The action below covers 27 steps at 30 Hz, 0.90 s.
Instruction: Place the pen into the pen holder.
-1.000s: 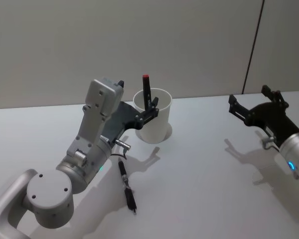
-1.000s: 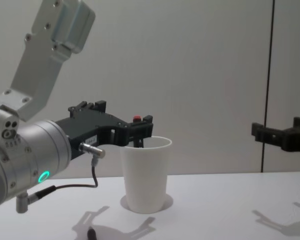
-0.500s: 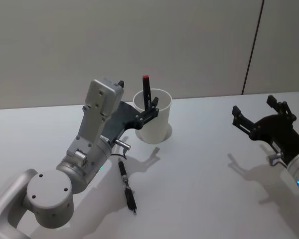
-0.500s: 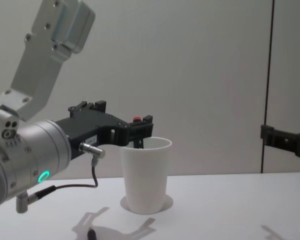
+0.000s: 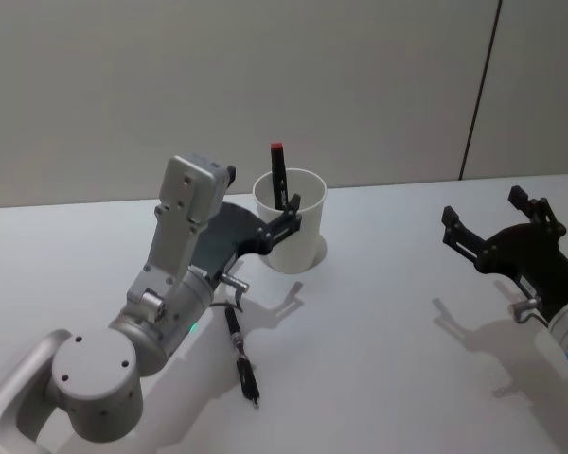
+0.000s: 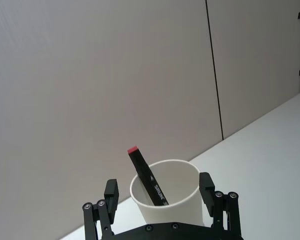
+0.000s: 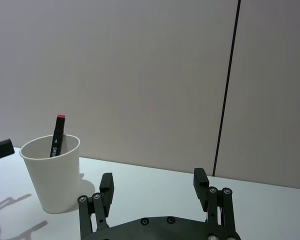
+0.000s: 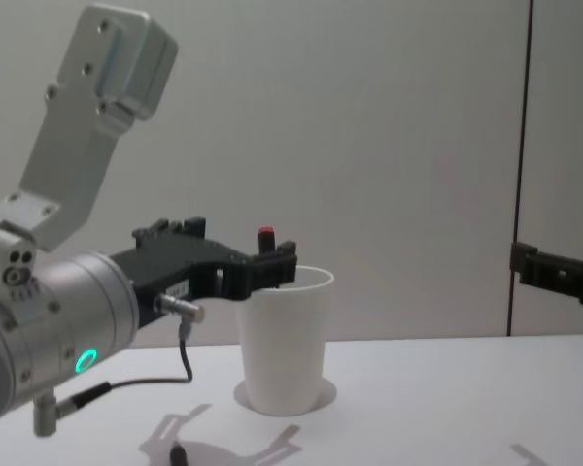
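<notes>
**One pen stands in the holder; the placing looks all but done**

From the head view, you have the pen (image 5: pixel 278 177) standing in the pen holder (image 5: pixel 301 244), red cap up and leaning on the rim. The holder sits near the far edge of the desk (image 5: pixel 388 312). Your left end effector (image 5: pixel 291 216) is at the holder's near side, fingers spread. The right end effector (image 5: pixel 497 227) hovers over the desk's right side, open and empty. Another dark, pen-like stick (image 5: pixel 241 355) lies on the desk nearer the front edge; whether it belongs to your job I cannot tell.

From the left wrist view, the left end effector (image 6: pixel 158 189) is open, one finger on either side of the pen holder (image 6: pixel 162 212), and neither touches the pen (image 6: pixel 147 177), which slants against the cup's inner wall.

From the right wrist view, the right end effector (image 7: pixel 153 182) holds nothing; the pen (image 7: pixel 56 136) pokes out of the pen holder (image 7: pixel 52 182) well apart from it.

From the chest view, the red cap of the pen (image 8: pixel 266 236) shows just above the left end effector (image 8: pixel 277 269), at the rim of the pen holder (image 8: pixel 282 340).

My judgement: the drop is made, and only clearing the left arm from the cup without knocking it is left.
</notes>
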Available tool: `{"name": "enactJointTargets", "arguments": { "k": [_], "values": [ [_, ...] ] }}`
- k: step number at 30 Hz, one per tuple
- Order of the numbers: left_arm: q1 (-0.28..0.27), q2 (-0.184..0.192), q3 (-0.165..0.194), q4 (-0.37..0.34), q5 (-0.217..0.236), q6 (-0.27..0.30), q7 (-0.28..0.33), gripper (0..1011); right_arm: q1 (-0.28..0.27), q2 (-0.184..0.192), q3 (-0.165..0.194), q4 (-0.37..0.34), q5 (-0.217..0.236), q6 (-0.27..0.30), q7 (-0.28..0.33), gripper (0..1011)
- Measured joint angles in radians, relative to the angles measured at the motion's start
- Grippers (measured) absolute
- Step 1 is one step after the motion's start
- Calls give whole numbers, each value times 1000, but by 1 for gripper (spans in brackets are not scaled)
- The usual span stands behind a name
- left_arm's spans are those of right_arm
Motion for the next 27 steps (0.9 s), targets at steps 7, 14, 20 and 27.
{"name": "enactJointTargets", "arguments": {
  "k": [7, 14, 20, 27],
  "values": [
    [22, 6, -1, -14, -51, 46, 8, 1001, 0, 0, 0, 0, 0, 0, 0, 1001],
    [68, 30, 0, -72, -101, 110, 40, 1001, 0, 0, 1, 0, 0, 0, 0, 1001],
    [114, 56, 1, -139, -129, 165, 88, 1001, 0, 0, 1, 0, 0, 0, 0, 1001],
    [166, 84, 4, -224, -161, 237, 152, 1001, 0, 0, 1, 0, -1, 0, 0, 1001]
  ]
}}
